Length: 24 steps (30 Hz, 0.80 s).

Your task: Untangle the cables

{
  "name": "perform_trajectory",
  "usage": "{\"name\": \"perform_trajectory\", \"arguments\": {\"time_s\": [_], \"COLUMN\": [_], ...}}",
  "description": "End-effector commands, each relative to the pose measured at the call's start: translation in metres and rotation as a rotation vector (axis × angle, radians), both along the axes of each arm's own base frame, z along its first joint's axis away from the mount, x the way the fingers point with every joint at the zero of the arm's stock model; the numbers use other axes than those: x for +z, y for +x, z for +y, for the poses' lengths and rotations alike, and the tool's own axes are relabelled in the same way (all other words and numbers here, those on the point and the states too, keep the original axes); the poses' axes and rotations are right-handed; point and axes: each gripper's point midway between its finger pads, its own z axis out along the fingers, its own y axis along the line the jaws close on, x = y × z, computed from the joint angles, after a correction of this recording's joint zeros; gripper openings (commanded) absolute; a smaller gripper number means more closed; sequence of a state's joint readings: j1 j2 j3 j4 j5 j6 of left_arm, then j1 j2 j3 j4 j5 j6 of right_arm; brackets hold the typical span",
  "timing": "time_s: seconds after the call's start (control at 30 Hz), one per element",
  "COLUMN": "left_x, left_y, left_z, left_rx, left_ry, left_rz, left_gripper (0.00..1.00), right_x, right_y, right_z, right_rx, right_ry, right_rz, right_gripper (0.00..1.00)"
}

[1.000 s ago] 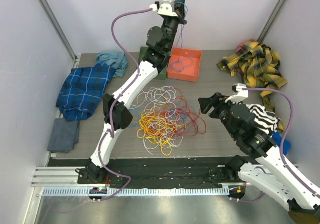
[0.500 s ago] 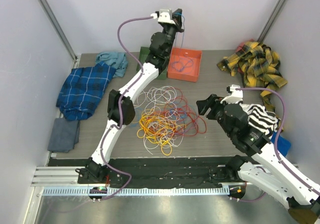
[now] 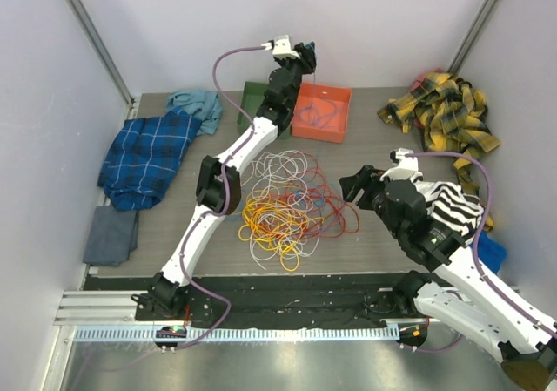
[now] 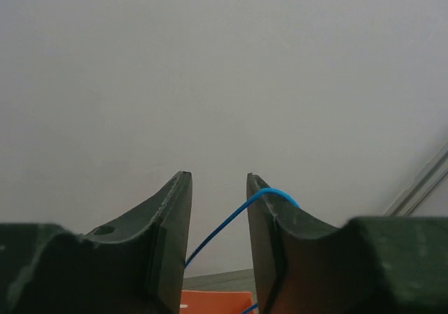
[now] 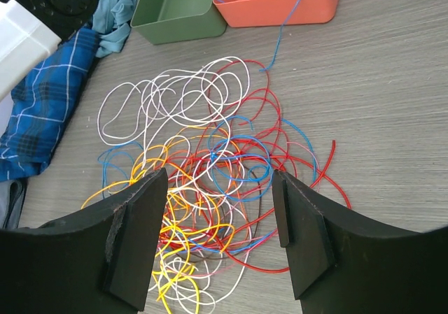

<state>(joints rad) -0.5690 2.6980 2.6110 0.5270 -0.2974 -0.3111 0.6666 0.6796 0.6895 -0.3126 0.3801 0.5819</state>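
The cables (image 3: 287,206) lie in a tangled pile of yellow, orange, red, white and blue loops mid-table; they also show in the right wrist view (image 5: 210,181). My left gripper (image 3: 306,56) is raised at the back above the orange bin (image 3: 339,128), jaws apart. In its wrist view (image 4: 218,181) a blue cable (image 4: 224,224) runs across the gap and drapes over the right finger. More blue cable lies in the orange bin (image 5: 241,10), trailing out to the pile. My right gripper (image 3: 352,186) is open and empty, above the pile's right side (image 5: 218,188).
A green bin (image 3: 255,95) stands left of the orange one. A blue plaid cloth (image 3: 144,156), a teal cloth (image 3: 196,105) and a grey cloth (image 3: 111,236) lie at left. A yellow plaid cloth (image 3: 444,112) and a striped cloth (image 3: 459,204) lie at right.
My left gripper has come down and back over the orange bin, and the blue cable still hangs from the gripper. My right gripper has edged down.
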Motion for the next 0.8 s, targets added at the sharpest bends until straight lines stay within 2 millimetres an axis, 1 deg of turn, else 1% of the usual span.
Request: {"name": "perform_trajectory", "arguments": {"time_s": [0.0, 0.03, 0.1, 0.13, 0.17, 0.2, 0.23, 0.27, 0.3, 0.33, 0.37, 0.4, 0.47, 0.5, 0.57, 0.6, 0.67, 0.73, 0.77], "left_x": [0.023, 0.022, 0.024, 0.030, 0.028, 0.030, 0.031, 0.034, 0.037, 0.037, 0.035, 0.037, 0.029, 0.021, 0.004, -0.013, -0.025, -0.039, -0.041], "left_y": [0.000, -0.001, -0.004, -0.009, -0.013, -0.016, -0.021, -0.031, -0.037, -0.041, -0.050, -0.052, -0.052, -0.050, -0.045, -0.042, -0.041, -0.038, -0.038], "left_z": [0.011, 0.005, -0.001, -0.006, -0.013, -0.017, -0.022, -0.033, -0.039, -0.045, -0.058, -0.061, -0.065, -0.067, -0.069, -0.071, -0.071, -0.067, -0.064], "left_rx": [-0.027, -0.062, -0.097, -0.133, -0.155, -0.175, -0.198, -0.243, -0.259, -0.272, -0.296, -0.293, -0.295, -0.299, -0.297, -0.300, -0.298, -0.268, -0.258], "left_ry": [-0.089, -0.081, -0.076, -0.068, -0.063, -0.057, -0.052, -0.038, -0.027, -0.009, 0.018, 0.036, 0.040, 0.030, 0.041, 0.056, 0.069, 0.077, 0.079], "left_rz": [-0.012, -0.009, -0.010, -0.017, -0.008, -0.007, -0.005, -0.006, -0.010, -0.011, -0.003, -0.008, 0.010, 0.038, 0.075, 0.113, 0.148, 0.193, 0.204], "left_gripper": [0.53, 0.62, 0.70, 0.75, 0.75, 0.75, 0.73, 0.71, 0.63, 0.59, 0.58, 0.54, 0.56, 0.68, 0.81, 1.00, 1.00, 1.00, 1.00], "right_x": [0.011, 0.011, 0.010, 0.010, 0.010, 0.011, 0.011, 0.012, 0.015, 0.016, 0.019, 0.022, 0.025, 0.027, 0.027, 0.027, 0.026, 0.027, 0.027], "right_y": [0.005, 0.005, 0.005, 0.005, 0.005, 0.006, 0.007, 0.007, 0.007, 0.007, 0.006, 0.006, 0.005, 0.003, 0.001, 0.000, -0.001, -0.001, -0.001], "right_z": [0.005, 0.004, 0.004, 0.004, 0.004, 0.004, 0.004, 0.004, 0.004, 0.003, 0.002, 0.001, 0.000, -0.001, -0.003, -0.004, -0.004, -0.003, -0.003], "right_rx": [-0.004, -0.007, -0.008, -0.010, -0.010, -0.013, -0.016, -0.017, -0.019, -0.020, -0.021, -0.026, -0.028, -0.029, -0.034, -0.037, -0.034, -0.032, -0.031], "right_ry": [0.043, 0.041, 0.044, 0.042, 0.042, 0.043, 0.041, 0.041, 0.044, 0.045, 0.049, 0.053, 0.061, 0.067, 0.074, 0.080, 0.084, 0.087, 0.084], "right_rz": [-0.030, -0.031, -0.029, -0.030, -0.030, -0.031, -0.032, -0.034, -0.039, -0.042, -0.048, -0.055, -0.058, -0.063, -0.061, -0.058, -0.053, -0.050, -0.046], "right_gripper": [0.69, 0.69, 0.69, 0.69, 0.69, 0.69, 0.69, 0.69, 0.69, 0.69, 0.69, 0.69, 0.69, 0.69, 0.69, 0.69, 0.69, 0.69, 0.69]}}
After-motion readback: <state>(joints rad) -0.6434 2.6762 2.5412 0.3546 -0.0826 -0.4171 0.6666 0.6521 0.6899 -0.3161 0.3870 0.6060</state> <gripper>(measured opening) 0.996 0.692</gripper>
